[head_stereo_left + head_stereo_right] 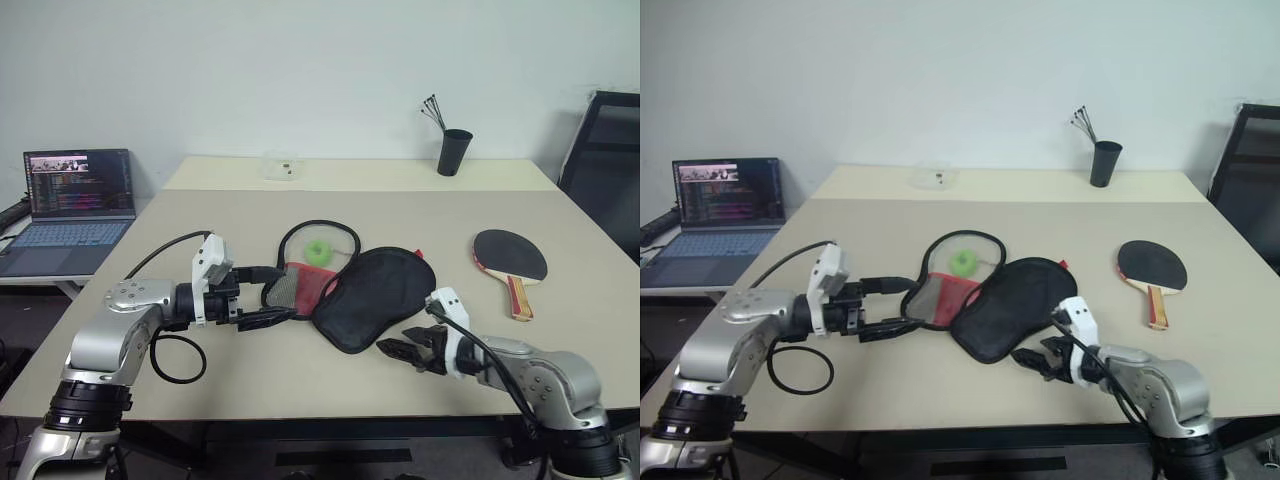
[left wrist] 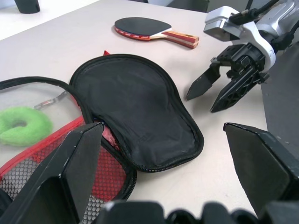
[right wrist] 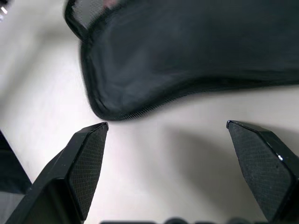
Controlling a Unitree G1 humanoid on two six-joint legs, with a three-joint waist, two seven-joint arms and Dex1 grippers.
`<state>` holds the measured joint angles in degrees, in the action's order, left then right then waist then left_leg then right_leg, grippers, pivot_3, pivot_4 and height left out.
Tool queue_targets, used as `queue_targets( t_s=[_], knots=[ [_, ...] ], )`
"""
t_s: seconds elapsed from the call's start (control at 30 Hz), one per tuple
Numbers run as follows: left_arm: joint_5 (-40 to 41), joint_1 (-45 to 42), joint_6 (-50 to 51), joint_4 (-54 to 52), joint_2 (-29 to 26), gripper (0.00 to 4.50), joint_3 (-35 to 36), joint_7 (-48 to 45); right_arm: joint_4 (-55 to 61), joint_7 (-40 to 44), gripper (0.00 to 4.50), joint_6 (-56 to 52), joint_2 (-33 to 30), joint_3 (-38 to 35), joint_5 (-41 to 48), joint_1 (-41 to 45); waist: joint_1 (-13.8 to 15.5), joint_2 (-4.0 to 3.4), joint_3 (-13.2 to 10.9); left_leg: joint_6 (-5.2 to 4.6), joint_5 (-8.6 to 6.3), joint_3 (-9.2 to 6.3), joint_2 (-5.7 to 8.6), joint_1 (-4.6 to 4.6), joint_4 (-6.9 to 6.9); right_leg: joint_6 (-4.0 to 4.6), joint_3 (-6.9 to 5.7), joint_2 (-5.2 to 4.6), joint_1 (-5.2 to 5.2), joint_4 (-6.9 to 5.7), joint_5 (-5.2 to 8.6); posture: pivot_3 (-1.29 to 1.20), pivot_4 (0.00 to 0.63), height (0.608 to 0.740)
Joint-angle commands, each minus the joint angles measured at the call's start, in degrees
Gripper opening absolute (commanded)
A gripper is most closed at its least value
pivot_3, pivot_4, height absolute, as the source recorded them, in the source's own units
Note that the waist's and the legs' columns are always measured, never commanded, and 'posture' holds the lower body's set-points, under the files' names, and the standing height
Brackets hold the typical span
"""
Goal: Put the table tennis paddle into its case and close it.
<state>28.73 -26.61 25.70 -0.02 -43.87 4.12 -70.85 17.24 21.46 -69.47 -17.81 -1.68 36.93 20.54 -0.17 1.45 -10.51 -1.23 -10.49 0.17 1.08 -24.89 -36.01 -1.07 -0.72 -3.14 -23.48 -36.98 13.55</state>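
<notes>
The case lies unzipped in the middle of the table, its black flap turned over to the right. Its red mesh panel and green ball charm lie to the left. The table tennis paddle rests flat to the right of the case, apart from it, handle toward me. My left gripper is open and points right, its fingertips level with the red mesh end of the case. My right gripper is open just in front of the black flap's near edge, holding nothing.
The table carries a black cup of sticks and a small clear container near its far edge. An open laptop sits on a side table to the left. A black chair stands at the far right.
</notes>
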Motion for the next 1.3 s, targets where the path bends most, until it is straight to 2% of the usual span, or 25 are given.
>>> queue_targets(
  t_s=[0.03,0.17,0.33,0.37,0.5,0.8,0.93,1.3],
  knots=[
    [-0.1,-1.4,-0.5,-0.6,-1.3,4.50,0.5,-0.5,-2.2,-1.0,4.48,2.9,1.8,1.5,-1.9,2.5,0.0,0.00,0.0,0.00,0.00,0.01,0.00,0.00,0.00,0.00,0.00,0.00,0.00,0.00,0.00,0.00,0.150,0.740],
    [-0.1,-1.5,-0.3,-0.9,-1.5,4.50,0.8,-0.2,-6.8,-0.5,4.48,7.4,3.5,5.7,-5.6,5.5,0.0,0.00,0.0,0.00,0.00,0.03,0.01,0.00,0.01,-0.02,0.00,0.01,-0.01,0.01,-0.01,0.00,0.150,0.740],
    [0.1,-0.6,-0.1,-1.9,-1.8,4.50,1.5,0.5,-9.1,0.0,4.48,10.5,4.6,6.9,-8.1,7.5,0.0,0.00,0.0,-0.01,0.01,0.01,0.00,0.01,0.00,-0.03,-0.01,0.04,-0.01,-0.04,-0.01,0.00,0.150,0.740],
    [0.2,-0.3,-0.1,-2.1,-1.9,4.50,1.7,0.6,-9.1,-0.2,4.30,10.7,4.6,6.8,-8.4,7.7,0.0,0.00,0.0,-0.01,0.01,0.01,0.00,0.01,0.00,-0.02,0.00,0.04,-0.01,-0.04,-0.01,0.00,0.150,0.740],
    [0.9,1.6,0.4,-3.9,-2.1,4.50,2.2,1.2,-8.1,0.4,3.20,9.0,3.5,5.1,-7.9,7.6,0.0,0.00,0.0,-0.01,0.01,0.02,0.00,0.00,0.01,-0.03,0.01,0.03,-0.01,-0.02,-0.02,0.00,0.150,0.740],
    [1.8,2.9,1.6,-7.2,-0.6,4.50,1.2,2.9,-10.5,6.8,0.03,4.9,-5.9,1.3,-5.9,10.3,0.1,0.00,0.0,-0.01,0.00,0.01,0.00,0.01,0.00,-0.03,0.00,0.01,-0.01,-0.02,-0.01,0.00,0.150,0.740],
    [1.9,2.5,1.9,-7.7,-0.2,4.50,0.9,3.1,-14.4,11.8,0.03,5.4,-11.0,3.5,-6.9,13.1,0.1,0.00,0.0,-0.01,0.01,0.02,0.00,0.01,0.01,-0.02,-0.01,0.02,-0.01,0.00,0.00,0.00,0.150,0.740],
    [1.7,3.9,2.2,-9.5,-0.1,4.50,1.2,3.7,-35.2,26.9,0.03,15.2,-18.2,12.0,-15.1,25.5,0.0,0.01,0.0,-0.01,0.01,0.09,0.01,0.00,0.00,-0.07,0.00,0.04,0.00,0.01,0.01,0.00,0.150,0.740]
  ],
)
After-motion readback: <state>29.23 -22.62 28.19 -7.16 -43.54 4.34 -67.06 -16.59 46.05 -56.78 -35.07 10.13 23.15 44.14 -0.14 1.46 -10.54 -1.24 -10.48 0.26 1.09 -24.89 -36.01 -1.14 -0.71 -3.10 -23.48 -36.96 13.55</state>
